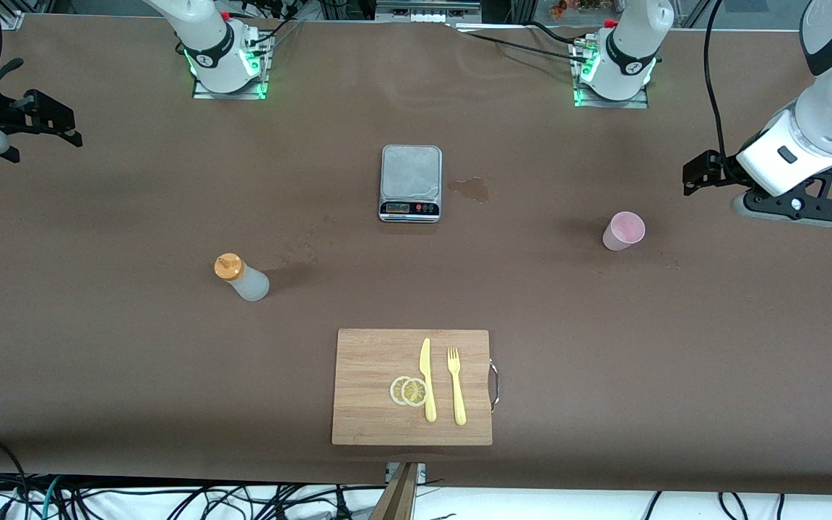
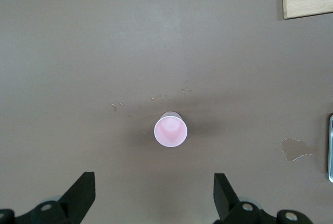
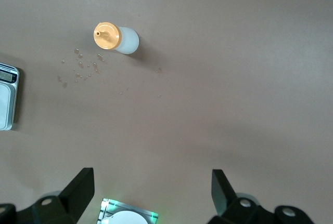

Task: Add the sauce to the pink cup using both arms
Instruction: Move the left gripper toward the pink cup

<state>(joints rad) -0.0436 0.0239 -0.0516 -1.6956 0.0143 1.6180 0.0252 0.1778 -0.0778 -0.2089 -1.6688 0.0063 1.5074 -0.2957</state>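
The sauce bottle [image 1: 241,276], whitish with an orange cap, stands upright on the brown table toward the right arm's end. It also shows in the right wrist view [image 3: 117,38]. The pink cup [image 1: 623,230] stands upright toward the left arm's end and looks empty in the left wrist view [image 2: 170,130]. My left gripper [image 1: 703,173] hangs open and empty in the air over the table's left arm end, apart from the cup [image 2: 154,195]. My right gripper [image 1: 51,119] hangs open and empty over the right arm's end, well away from the bottle [image 3: 152,193].
A grey scale [image 1: 410,182] sits mid-table with a brownish stain [image 1: 470,189] beside it. A wooden cutting board [image 1: 365,390] lies nearer the front camera. It carries a yellow knife [image 1: 427,379], a fork [image 1: 456,386] and lemon slices [image 1: 409,391].
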